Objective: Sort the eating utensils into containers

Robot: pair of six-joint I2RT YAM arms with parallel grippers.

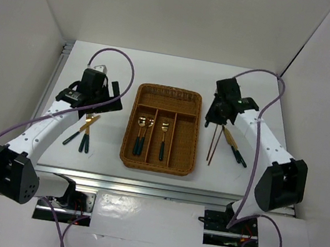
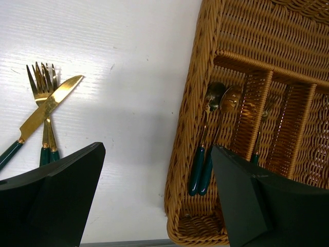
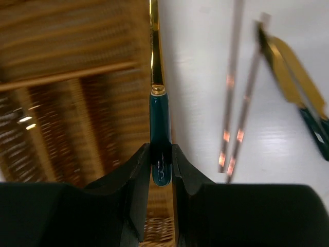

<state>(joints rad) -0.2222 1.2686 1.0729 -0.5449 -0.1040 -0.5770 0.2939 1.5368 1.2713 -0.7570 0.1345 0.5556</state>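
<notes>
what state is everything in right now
left gripper: open, empty
right gripper: shut on held utensil
tray: partly filled
spoons: two lying in left slot
middle utensil: lying in middle slot
forks and knife: loose on table, knife crossing forks
chopsticks: loose on table, side by side
cutlery beside chopsticks: loose on table

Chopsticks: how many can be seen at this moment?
2. One chopstick lies on the table right of the wicker tray; the other chopstick lies beside it, nearer the loose gold cutlery. None looks hidden.
</notes>
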